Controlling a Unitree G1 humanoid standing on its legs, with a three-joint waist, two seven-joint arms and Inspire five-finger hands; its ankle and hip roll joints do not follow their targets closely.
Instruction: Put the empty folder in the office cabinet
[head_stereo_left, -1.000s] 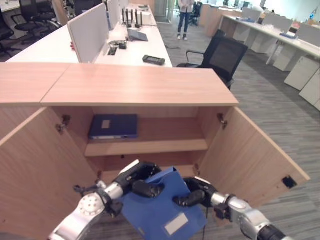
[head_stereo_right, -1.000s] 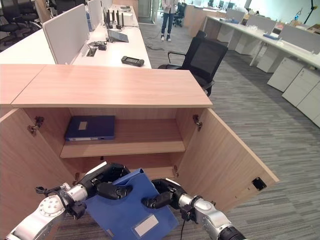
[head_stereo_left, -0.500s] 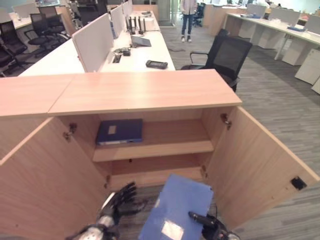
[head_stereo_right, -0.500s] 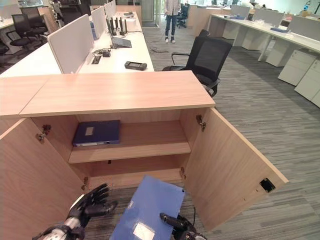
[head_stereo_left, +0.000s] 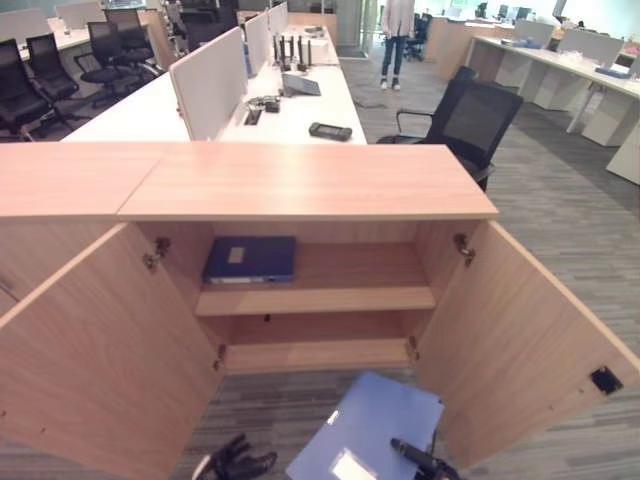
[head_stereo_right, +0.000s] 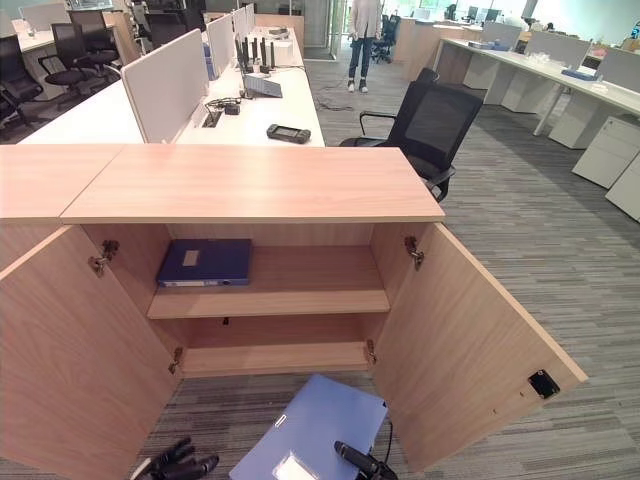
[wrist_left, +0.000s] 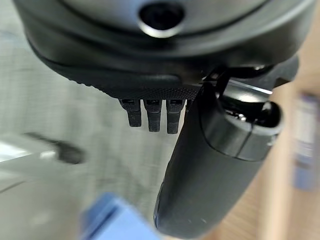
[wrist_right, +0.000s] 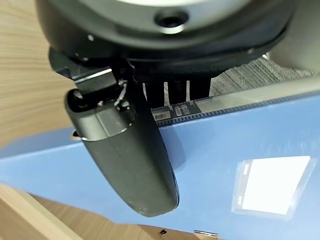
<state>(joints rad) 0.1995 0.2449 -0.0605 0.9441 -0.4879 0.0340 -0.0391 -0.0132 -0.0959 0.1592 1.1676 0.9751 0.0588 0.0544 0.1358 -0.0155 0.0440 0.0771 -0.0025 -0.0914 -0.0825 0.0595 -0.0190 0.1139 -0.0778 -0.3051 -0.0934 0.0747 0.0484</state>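
A light blue folder (head_stereo_left: 372, 428) with a white label hangs tilted above the carpet, in front of the open wooden cabinet (head_stereo_left: 300, 185). My right hand (wrist_right: 131, 156) is shut on it, thumb on its top face and fingers under its edge; the same hand (head_stereo_left: 421, 459) peeks in at the bottom of the eye views. My left hand (head_stereo_right: 182, 466) hangs low at the lower left, open and holding nothing, apart from the folder. A dark blue folder (head_stereo_left: 250, 259) lies flat on the left of the upper shelf (head_stereo_left: 350, 297). The lower shelf (head_stereo_left: 320, 354) is bare.
Both cabinet doors stand wide open: left door (head_stereo_left: 100, 350), right door (head_stereo_left: 525, 340). Behind the cabinet are a white desk (head_stereo_left: 290, 105) with a divider and a black office chair (head_stereo_left: 470, 105). A person (head_stereo_left: 397, 40) stands far down the aisle.
My left hand has let go of the light blue folder and dropped to the lower left. The right hand alone holds it now. The camera has tilted, so the scene sits lower.
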